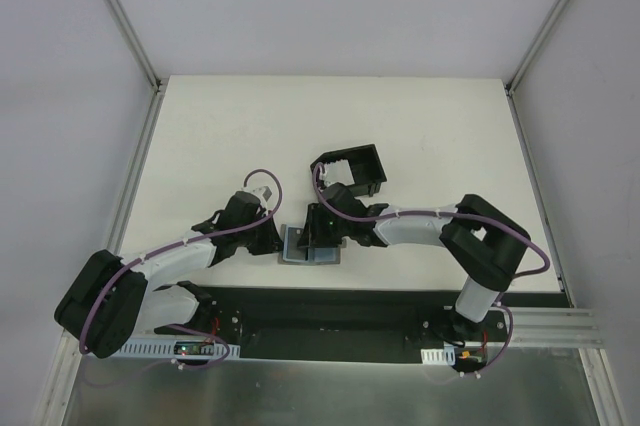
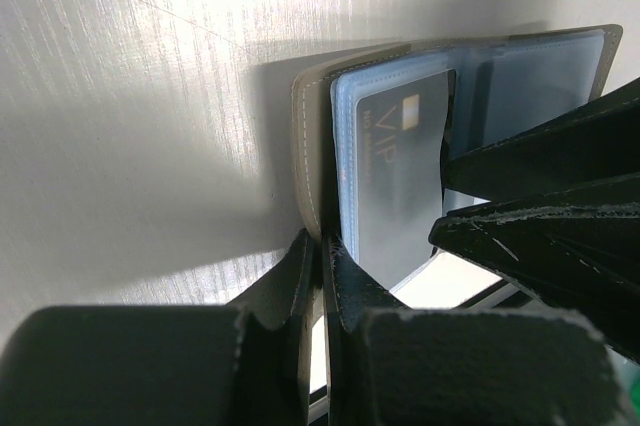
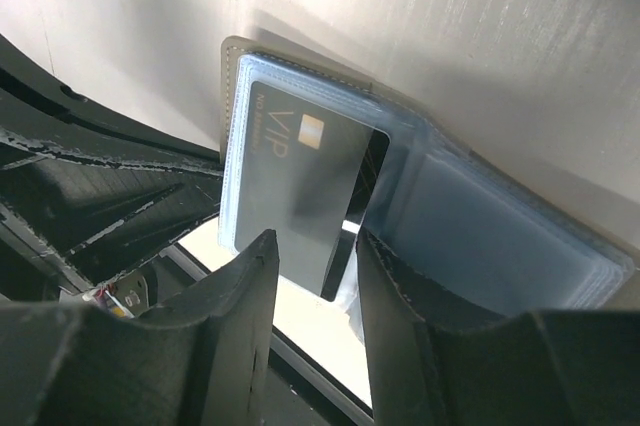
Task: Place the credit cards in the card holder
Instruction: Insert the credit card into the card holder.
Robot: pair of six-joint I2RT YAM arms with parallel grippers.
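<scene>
Table (image 1: 420, 116): white top, walled left, right and far, with bare surface showing on every side of the black box. My two arms reach in from the near edge and meet at the middle, low in the top view, close to the black base strip. Box (image 1: 345, 154): black open-topped box frame standing on the far side of the meeting point, just beside my right arm's wrist and apart from the wallet. Wallet (image 1: 297, 244) (the card holder): grey, lying open and flat between my two grippers, near the table's near edge; its stitched cover edge faces my left side, with bare table beyond that edge in the left wrist view. Clear sleeves (image 3: 500, 236) fan out inside it toward the other cover. Card (image 3: 300, 166): dark, "VIP" lettering and a small gold chip, partway out of the first sleeve, its lower end sticking past the sleeve's edge. Left gripper (image 2: 322, 266): narrow, with only a slit between the fingers, and the wallet's cover edge runs into that slit, so it is pinching the cover. Right gripper (image 3: 315, 276): fingers parted to a medium gap with the card's free end showing in the gap; can't tell whether the pads press on it.
</scene>
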